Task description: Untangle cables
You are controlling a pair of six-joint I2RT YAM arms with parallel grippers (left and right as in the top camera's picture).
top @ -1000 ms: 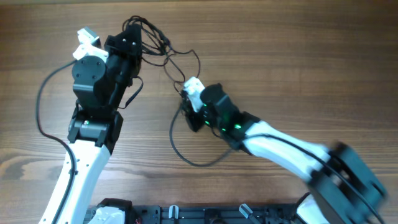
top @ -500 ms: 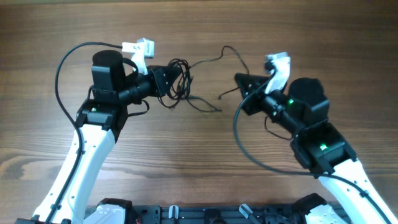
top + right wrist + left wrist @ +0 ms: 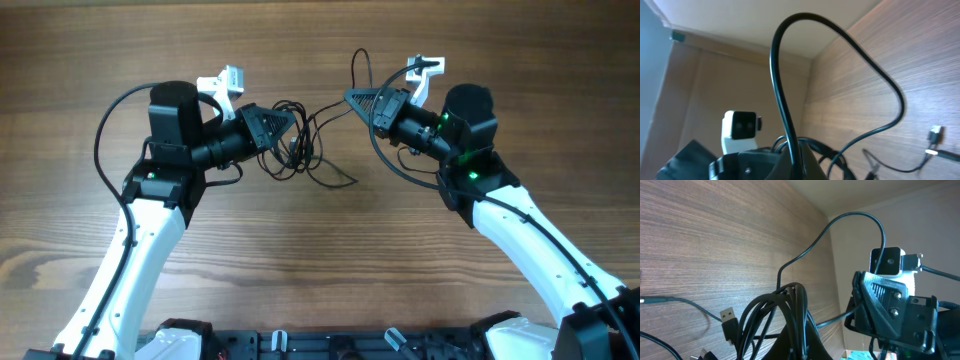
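Surface (image 3: 330,270): plain wood, both arms reaching over its middle.
Left gripper (image 3: 292,124): jaws clenched on the knotted cables (image 3: 298,152), bunched mid-surface between the grippers.
Right gripper (image 3: 350,97): jaws clenched on one strand; draw yours away slowly, or the knot likely tightens.
USB plug (image 3: 728,316): dangling, could catch in loops.

Two arms, left arm (image 3: 150,215) and right arm (image 3: 505,215); one tangle of cables (image 3: 295,150); one table (image 3: 320,270).
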